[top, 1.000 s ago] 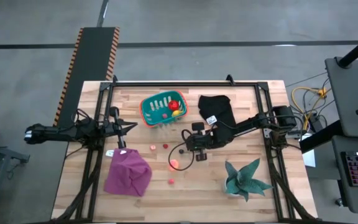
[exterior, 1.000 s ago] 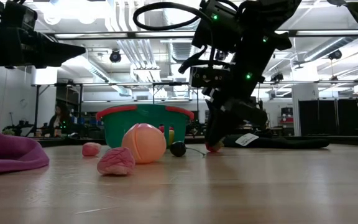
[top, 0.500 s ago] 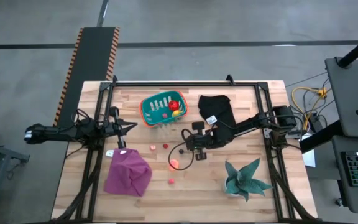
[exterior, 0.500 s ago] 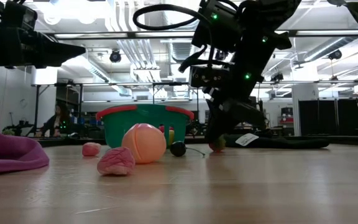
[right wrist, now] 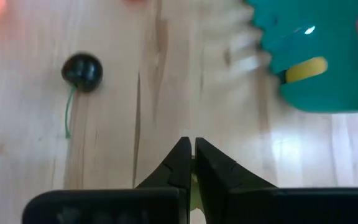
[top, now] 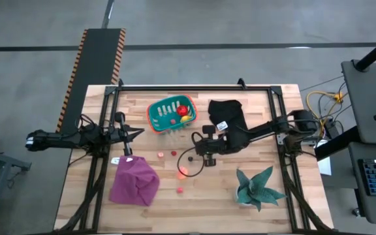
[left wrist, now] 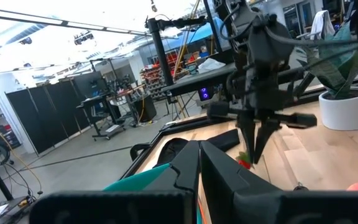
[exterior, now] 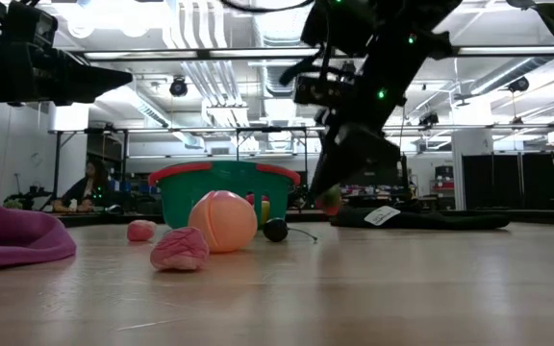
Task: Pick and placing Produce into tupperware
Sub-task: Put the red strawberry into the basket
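The teal tupperware (top: 172, 115) stands at the table's far middle, with a red and a yellow piece inside. My right gripper (exterior: 330, 197) hangs a little to its near right, shut on a small red-and-green produce piece (exterior: 330, 201). On the wood lie loose produce: an orange ball (exterior: 223, 221), a pink piece (exterior: 179, 248), a second pink one (exterior: 141, 230) and a dark cherry (right wrist: 82, 71) with a green stem. My left gripper (top: 136, 132) waits shut at the table's left, level, holding nothing. My right gripper pinches the small red-and-green piece (left wrist: 246, 161) between its two fingers, at their free ends. The fingers slant down from the table's right side. The piece is lifted clear of the wood, below the fingertips (right wrist: 182, 155).
A purple cloth (top: 134, 183) lies at the near left, a black cloth (top: 227, 114) at the far right of the tupperware. A teal spiky plant in a white pot (top: 258, 188) stands at the near right. Bare wood lies between the gripper and the tupperware.
My right gripper has risen from the table with the small red-and-green piece, which rested on the wood a second ago and now hangs clear of it. The other produce has stayed in place.
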Motion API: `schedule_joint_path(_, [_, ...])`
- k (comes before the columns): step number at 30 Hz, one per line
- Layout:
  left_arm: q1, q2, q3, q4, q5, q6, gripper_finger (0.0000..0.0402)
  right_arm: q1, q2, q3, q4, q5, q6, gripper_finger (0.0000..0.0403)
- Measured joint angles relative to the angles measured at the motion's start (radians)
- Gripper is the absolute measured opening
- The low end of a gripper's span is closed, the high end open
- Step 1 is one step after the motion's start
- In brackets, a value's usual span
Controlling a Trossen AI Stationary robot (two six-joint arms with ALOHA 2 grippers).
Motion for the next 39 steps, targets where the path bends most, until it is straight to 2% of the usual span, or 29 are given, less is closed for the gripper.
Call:
schedule_joint_path(11, [0.0,0.0,0.0,0.0,0.0,0.0,0.0002,-0.001,-0.09,0.054,0.011,0.005,0.021,0.0009])
schedule_joint_path(17, [0.0,0.0,0.0,0.0,-0.001,0.0,0.0002,-0.023,-0.114,0.087,0.191,-0.012,0.159,0.0009])
schedule_joint_path(21, [0.0,0.001,0.0,0.0,-0.001,0.0,0.0002,-0.052,-0.145,0.088,0.29,-0.083,0.22,0.0008])
schedule_joint_path(26, [0.0,0.0,0.0,0.0,-0.001,0.0,0.0002,-0.095,-0.173,0.087,0.302,-0.232,0.394,0.0008])
schedule_joint_path(30, [0.0,0.0,0.0,0.0,-0.001,0.0,0.0002,-0.12,-0.177,0.086,0.304,-0.31,0.486,0.0008])
schedule_joint_path(39, [0.0,0.001,0.0,0.0,-0.001,0.0,0.0002,-0.122,-0.178,0.085,0.305,-0.34,0.522,0.0008])
